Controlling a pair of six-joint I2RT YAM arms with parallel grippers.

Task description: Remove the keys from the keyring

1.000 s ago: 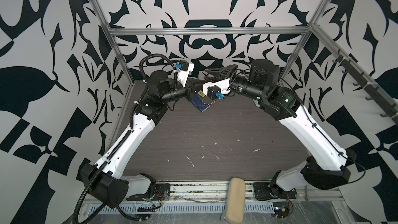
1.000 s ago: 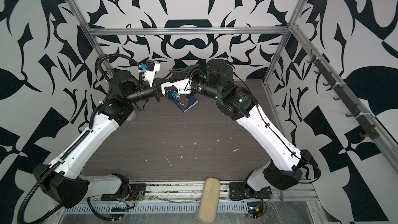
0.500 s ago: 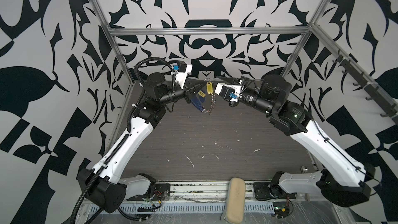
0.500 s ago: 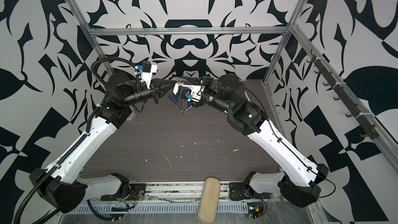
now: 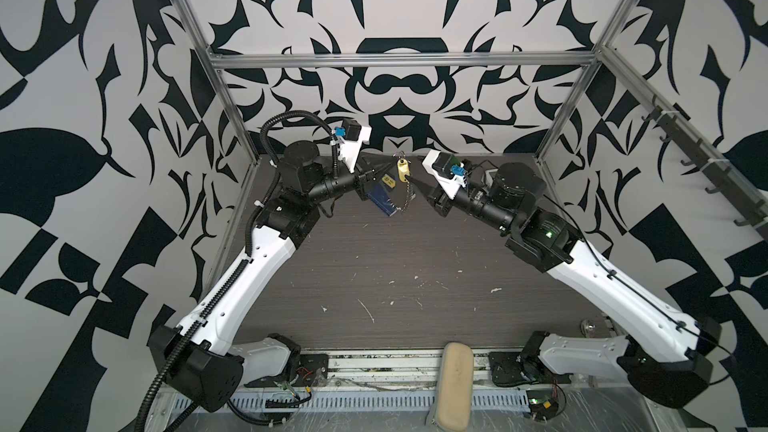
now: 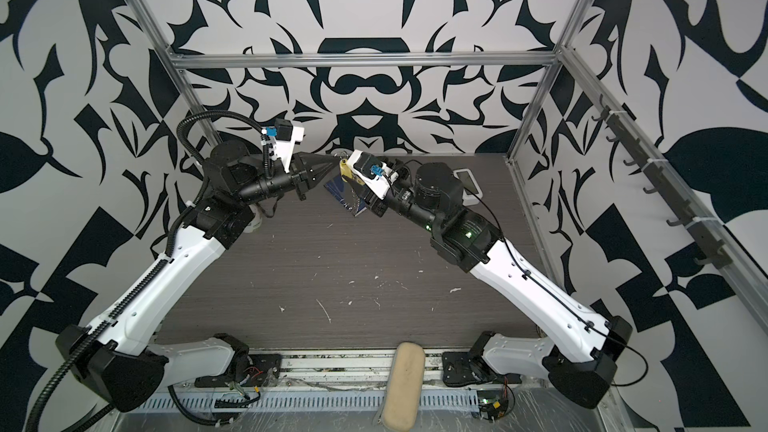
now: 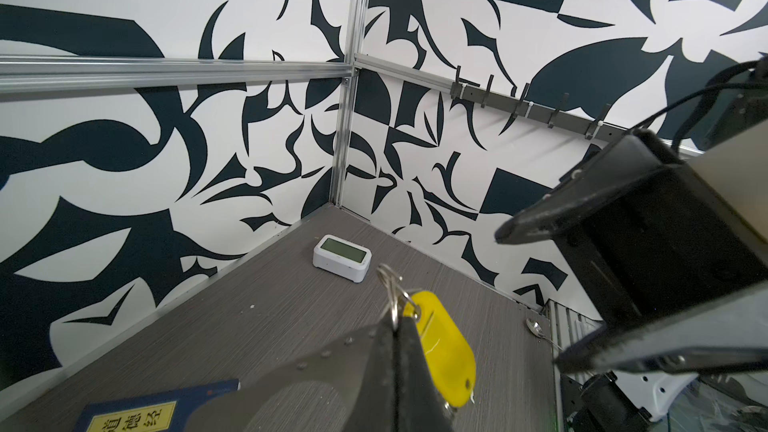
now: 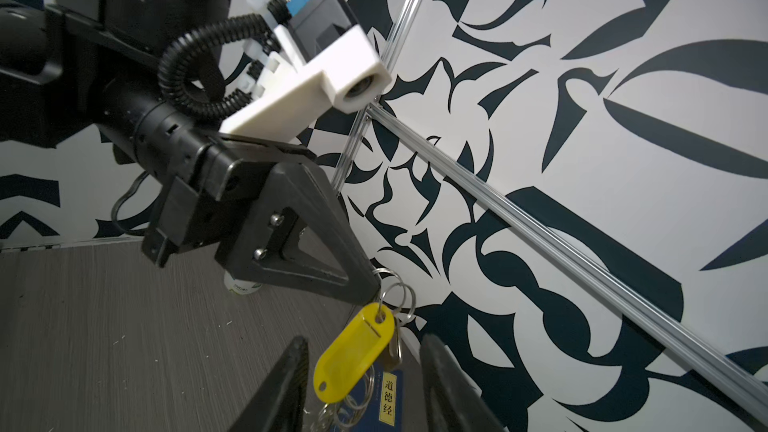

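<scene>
Back goes the right arm: a second ago both grippers were bunched nose to nose over the blue book (image 5: pixel 382 201), and now there is clear air between them and the right jaws have spread.

Starting on the left, the left gripper (image 8: pixel 374 286) is clenched tight, tips pressed together on a silver split ring at the top of the keyring (image 8: pixel 401 290). It holds the whole bunch up in the air above the table (image 5: pixel 395 276).

Hanging straight down from that pinch are the keys (image 8: pixel 355 351): a yellow oblong tag with a brass-coloured key tucked behind it, threaded on those same rings. Below the tag the rest of the keyring trails down as a chain of small silver rings. Its lower end hangs in front of the blue book, which lies flat on the table with its gold label of characters facing up. Whether the chain touches the book cannot be told.

Moving right, the right gripper (image 8: pixel 364 337) stands released, fingers well spread. The yellow tag dangles in the gap between them, and the wrist view shows it touching neither finger.

Further right, a small white device (image 7: pixel 341 257) with a grey screen sits in the back corner of the table. A spoon (image 7: pixel 536 328) lies near the table's edge.
</scene>
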